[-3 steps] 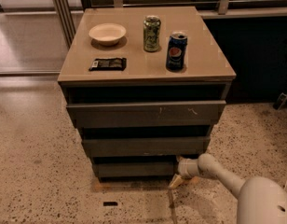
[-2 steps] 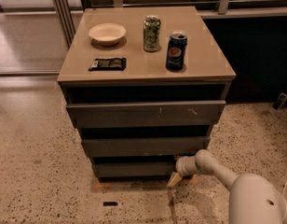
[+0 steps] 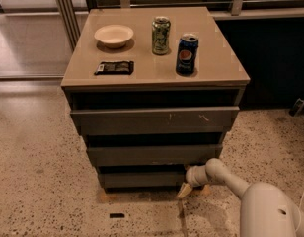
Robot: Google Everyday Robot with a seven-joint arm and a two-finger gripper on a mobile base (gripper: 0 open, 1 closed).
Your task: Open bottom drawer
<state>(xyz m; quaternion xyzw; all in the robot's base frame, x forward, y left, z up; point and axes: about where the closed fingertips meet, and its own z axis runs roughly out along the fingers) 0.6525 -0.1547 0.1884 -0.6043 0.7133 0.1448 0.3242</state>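
Note:
The grey cabinet has three handleless drawer fronts. The bottom drawer point(image 3: 142, 179) is the lowest and narrowest, plain dark grey, just above the floor. Above it are the mid-sized front point(image 3: 152, 155) and the widest front point(image 3: 152, 120) with pale scratch marks. My gripper point(image 3: 184, 189) is low at the bottom drawer's right end, close to its front lower corner and near the floor. My white arm point(image 3: 226, 177) reaches in from the lower right. Whether the gripper touches the drawer cannot be told.
On the cabinet top point(image 3: 216, 58) stand a white bowl point(image 3: 114, 35), a green can point(image 3: 161, 35), a blue Pepsi can point(image 3: 186, 54) and a dark snack packet point(image 3: 114, 67). Speckled floor point(image 3: 38, 181) surrounds the cabinet. A dark wall point(image 3: 275, 58) stands at right.
The gripper has stayed at the bottom drawer's right end. The arm's white body has shifted a little left, closer to the cabinet. The drawers look unchanged.

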